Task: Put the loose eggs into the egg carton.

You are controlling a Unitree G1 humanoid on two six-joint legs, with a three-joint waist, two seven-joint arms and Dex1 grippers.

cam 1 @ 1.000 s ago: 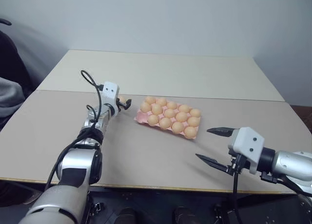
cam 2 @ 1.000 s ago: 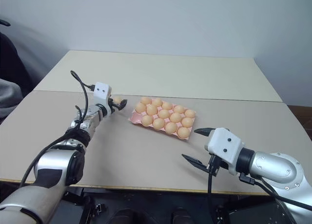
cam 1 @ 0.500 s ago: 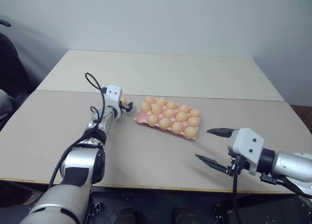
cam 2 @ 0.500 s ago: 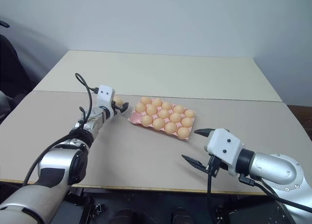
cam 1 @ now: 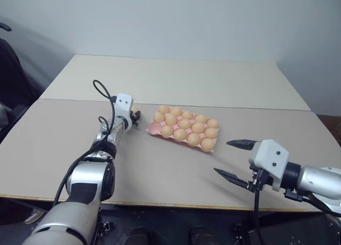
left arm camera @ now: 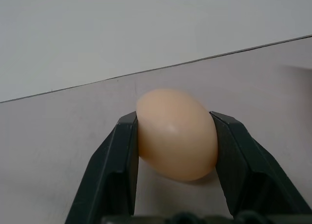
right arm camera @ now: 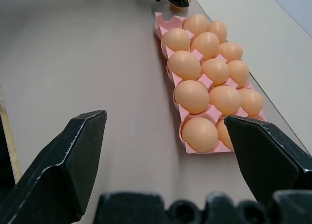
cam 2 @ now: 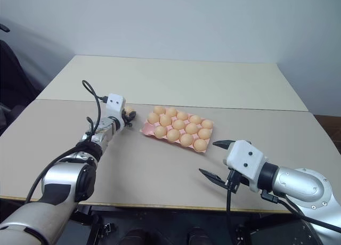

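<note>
Pinching one loose egg (left arm camera: 176,134) between its two black fingers (left arm camera: 111,177), our left claw (cam 1: 136,114) holds it low over the tabletop (cam 1: 160,165), just beside the near-left corner of the egg carton (cam 1: 153,128). We count fourteen eggs seated in the pink carton, with one corner cup nearest that claw bare. Our right claw (cam 1: 232,158) hangs spread wide and empty, well apart from the carton.
</note>
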